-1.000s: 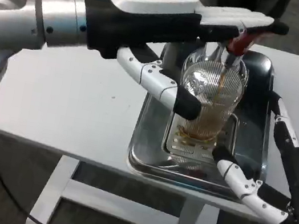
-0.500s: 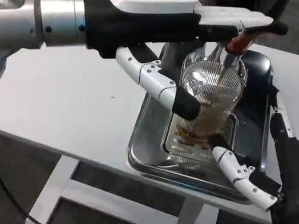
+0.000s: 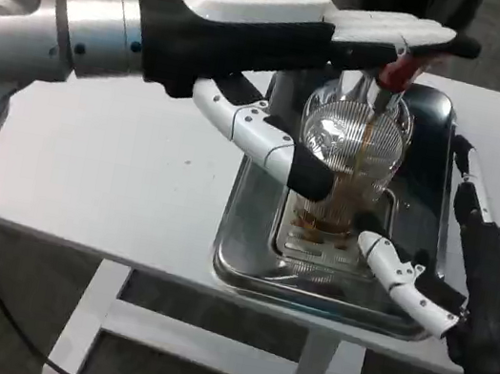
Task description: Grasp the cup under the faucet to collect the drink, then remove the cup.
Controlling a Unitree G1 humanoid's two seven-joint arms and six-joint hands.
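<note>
On the white surface (image 3: 117, 173) lies a metal tray (image 3: 245, 244). The left hand (image 3: 298, 79) lies over the red faucet, above the ribbed cup (image 3: 350, 166) standing in that tray. Beside the tray, the right hand (image 3: 467, 274) waits released.

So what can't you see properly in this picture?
- The faucet top, head view: the left hand lies over it.
- The cup left side: a left-hand finger crosses it, so contact is unclear.
- The right hand: partly cut by the picture's right edge.
- The tray back left corner: the left arm covers it.
</note>
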